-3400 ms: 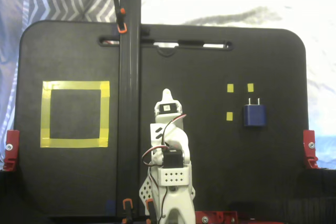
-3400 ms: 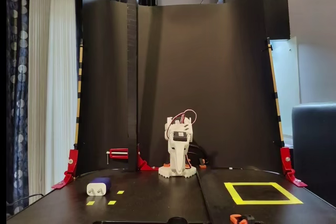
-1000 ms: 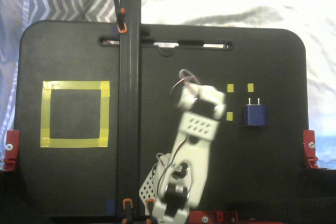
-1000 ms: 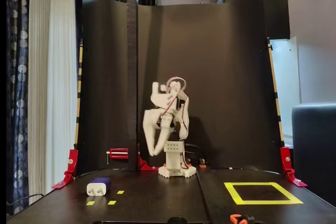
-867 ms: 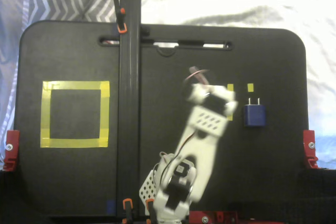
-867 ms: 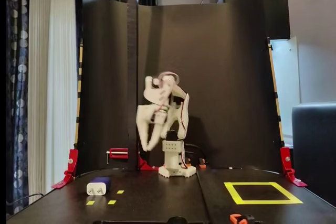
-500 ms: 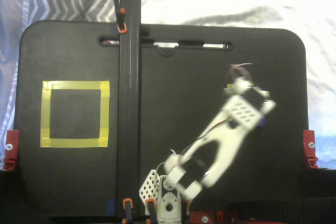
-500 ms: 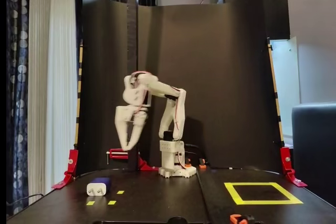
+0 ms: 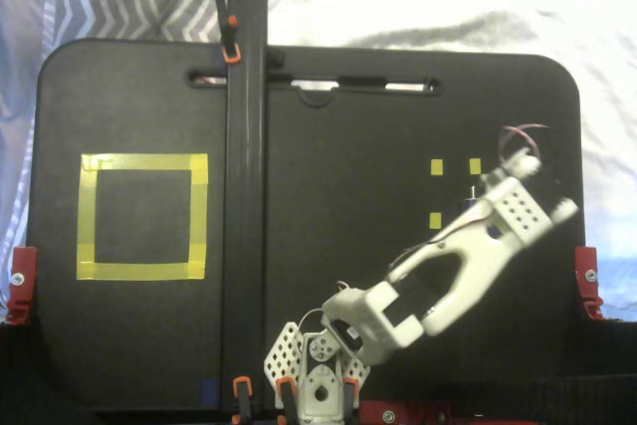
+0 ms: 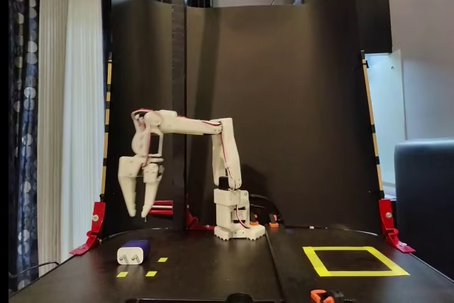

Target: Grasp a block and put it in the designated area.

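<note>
Your gripper (image 10: 139, 212) hangs above block (image 10: 133, 252), fingers slightly parted, empty. Block lies by small yellow squares (image 10: 162, 260), well apart from designated area (image 10: 355, 261).

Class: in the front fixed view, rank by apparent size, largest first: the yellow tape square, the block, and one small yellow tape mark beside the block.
1. Tape square.
2. Block, though it sits nearer the camera.
3. Small tape mark.

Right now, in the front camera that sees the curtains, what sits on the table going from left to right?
Blue block → small yellow tape squares → white arm base → big yellow tape square. The pincer hangs above the block, not touching it.
</note>
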{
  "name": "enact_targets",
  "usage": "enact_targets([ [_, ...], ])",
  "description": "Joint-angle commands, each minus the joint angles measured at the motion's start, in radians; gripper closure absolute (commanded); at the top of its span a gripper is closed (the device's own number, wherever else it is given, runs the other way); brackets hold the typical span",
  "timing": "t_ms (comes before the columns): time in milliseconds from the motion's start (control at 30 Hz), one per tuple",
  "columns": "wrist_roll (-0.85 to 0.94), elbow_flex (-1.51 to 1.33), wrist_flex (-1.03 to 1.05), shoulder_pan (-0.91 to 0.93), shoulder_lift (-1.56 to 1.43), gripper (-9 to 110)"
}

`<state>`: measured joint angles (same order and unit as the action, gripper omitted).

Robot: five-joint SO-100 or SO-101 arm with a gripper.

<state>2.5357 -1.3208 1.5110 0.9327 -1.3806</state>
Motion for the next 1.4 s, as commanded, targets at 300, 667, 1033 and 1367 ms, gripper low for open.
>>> enact_targets([
  [300,0.055,0.072,-0.074,0.069,0.104,94],
  [667,0.049,0.072,-0.124,0.060,0.153,63],
  [1033,0.038,0.072,-0.156,0.046,0.212,57],
  [1367,0.034,0.071,-0.176,0.040,0.281,57],
])
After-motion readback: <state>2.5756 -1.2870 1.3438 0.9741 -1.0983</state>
